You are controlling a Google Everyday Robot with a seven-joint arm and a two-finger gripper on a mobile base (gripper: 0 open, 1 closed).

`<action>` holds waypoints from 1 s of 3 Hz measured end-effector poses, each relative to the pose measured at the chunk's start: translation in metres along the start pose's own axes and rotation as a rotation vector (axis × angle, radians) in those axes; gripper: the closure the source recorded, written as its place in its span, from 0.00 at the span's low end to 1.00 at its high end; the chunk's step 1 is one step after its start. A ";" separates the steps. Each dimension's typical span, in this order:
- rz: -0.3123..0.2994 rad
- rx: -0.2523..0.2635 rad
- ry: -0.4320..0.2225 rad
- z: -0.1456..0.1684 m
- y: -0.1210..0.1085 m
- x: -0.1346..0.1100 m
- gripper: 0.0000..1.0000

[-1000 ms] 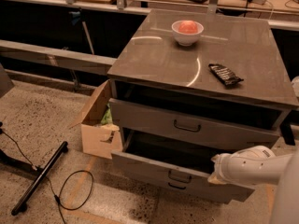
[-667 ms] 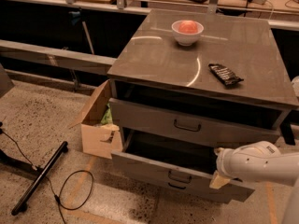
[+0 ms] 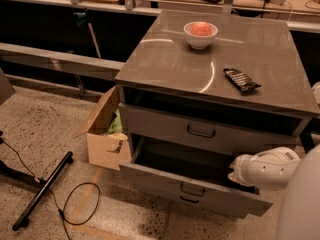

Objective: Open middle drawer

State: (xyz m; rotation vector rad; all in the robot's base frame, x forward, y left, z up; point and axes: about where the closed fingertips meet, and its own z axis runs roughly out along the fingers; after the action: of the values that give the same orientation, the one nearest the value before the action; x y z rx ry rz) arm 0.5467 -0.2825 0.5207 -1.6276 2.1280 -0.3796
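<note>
The middle drawer (image 3: 165,181) is pulled out from the grey cabinet, and its dark inside shows behind the flat front. Its small dark wire handle (image 3: 192,189) sits at the middle of the front. My gripper (image 3: 235,174) is on the end of the white arm (image 3: 267,166). It is at the right end of the open drawer, just above the top edge of the front. The top drawer (image 3: 200,130) above is partly open too. A second small handle (image 3: 188,200) shows just under the middle drawer's handle. I cannot tell where the bottom drawer's front begins.
A white bowl with a red fruit (image 3: 200,33) and a dark snack packet (image 3: 241,80) lie on the cabinet top (image 3: 165,59). An open cardboard box (image 3: 106,134) stands against the cabinet's left side. A black stand leg (image 3: 42,191) and a cable loop (image 3: 80,204) lie on the floor at the left.
My gripper has risen a little and drawn slightly right, from against the drawer front's right end to just above its top edge. The drawer has stayed about as far out.
</note>
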 end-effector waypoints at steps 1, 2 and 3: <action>0.003 0.009 0.006 0.007 -0.002 0.003 0.88; 0.012 0.007 0.012 0.022 0.000 0.004 1.00; 0.032 -0.011 0.034 0.043 0.010 0.009 1.00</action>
State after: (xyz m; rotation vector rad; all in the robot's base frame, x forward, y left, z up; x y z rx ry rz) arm 0.5580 -0.2867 0.4771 -1.6025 2.1822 -0.3891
